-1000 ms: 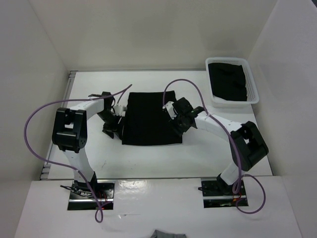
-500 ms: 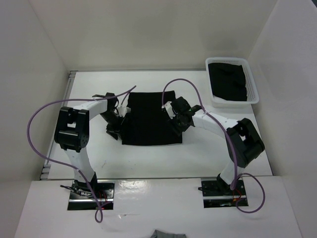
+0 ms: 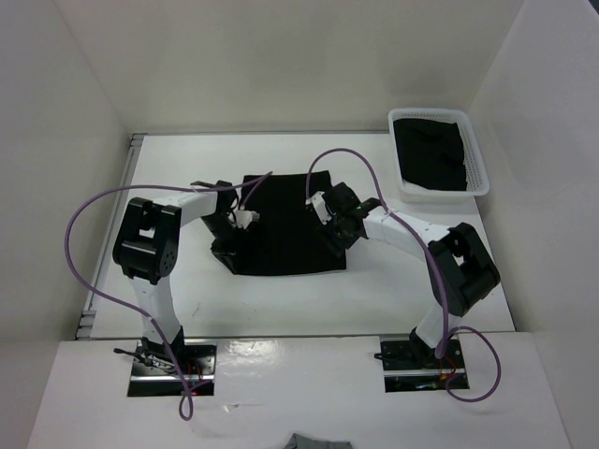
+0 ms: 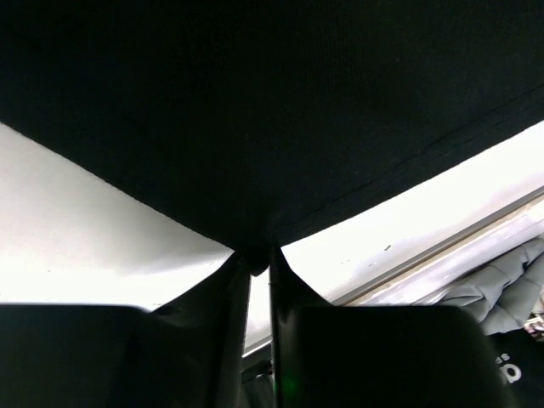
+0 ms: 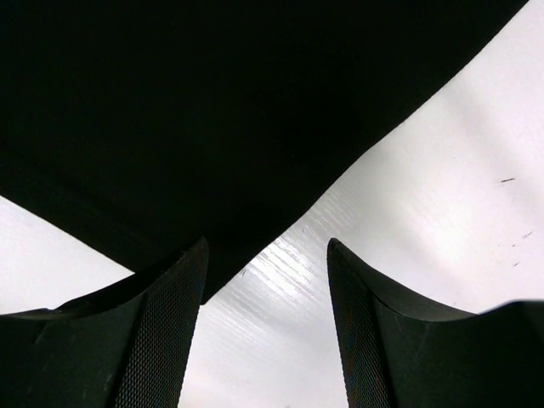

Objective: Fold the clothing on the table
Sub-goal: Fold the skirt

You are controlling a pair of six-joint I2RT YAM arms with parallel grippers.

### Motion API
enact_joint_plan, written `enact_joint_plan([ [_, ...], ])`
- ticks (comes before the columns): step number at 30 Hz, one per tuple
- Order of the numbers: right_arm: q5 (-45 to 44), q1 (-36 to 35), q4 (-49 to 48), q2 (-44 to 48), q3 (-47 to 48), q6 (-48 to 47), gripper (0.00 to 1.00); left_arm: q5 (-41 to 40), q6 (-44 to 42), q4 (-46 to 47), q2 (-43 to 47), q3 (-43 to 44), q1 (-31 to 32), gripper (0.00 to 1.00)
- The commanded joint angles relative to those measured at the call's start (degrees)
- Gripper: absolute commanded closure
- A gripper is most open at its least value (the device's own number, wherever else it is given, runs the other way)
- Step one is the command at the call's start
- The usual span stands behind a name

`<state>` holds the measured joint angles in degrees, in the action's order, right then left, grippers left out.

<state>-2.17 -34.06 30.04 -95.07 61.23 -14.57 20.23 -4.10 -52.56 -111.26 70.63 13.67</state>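
From above, I lose the black fingertips against the black clothing (image 3: pixel 285 224) lying mid-way across the table (image 3: pixel 168 159). Wrist views show more: left hand (image 4: pixel 257 257) pinched together on its edge, right hand (image 5: pixel 265 280) spread apart, holding nothing.

Looks like a robotics lab test cell: two white-and-black jointed arms, left arm (image 3: pixel 148 245) and right arm (image 3: pixel 463 267), are bolted on metal base plates (image 3: pixel 173 360) at the near edge of a bare white table (image 3: pixel 374 290). Plain white panels (image 3: pixel 281 65) box the table in at the back and on both sides. Purple cables (image 3: pixel 344 152) loop loose off each arm, and a white mesh basket (image 3: pixel 445 195) of black fabric sits at the far right corner.
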Motion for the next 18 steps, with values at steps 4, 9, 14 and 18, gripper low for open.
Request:
enact_joint_plan([
  [4,0.94,-0.56,3.88,-0.65,2.31,1.38,0.37,0.16,-0.38,1.23,-1.06,-0.14,0.13,0.88],
  [9,0.94,-0.56,3.88,-0.65,1.17,2.00,0.37,0.16,-0.38,1.75,-0.01,-0.14,0.13,0.93],
  [14,3.84,-0.56,4.50,-1.26,1.17,2.53,0.37,0.16,-0.38,1.75,-0.01,-0.14,-1.54,0.93],
  [18,4.37,-0.56,6.25,-1.79,1.17,2.53,0.37,0.16,-0.38,1.75,-0.01,-0.14,-2.16,0.93],
])
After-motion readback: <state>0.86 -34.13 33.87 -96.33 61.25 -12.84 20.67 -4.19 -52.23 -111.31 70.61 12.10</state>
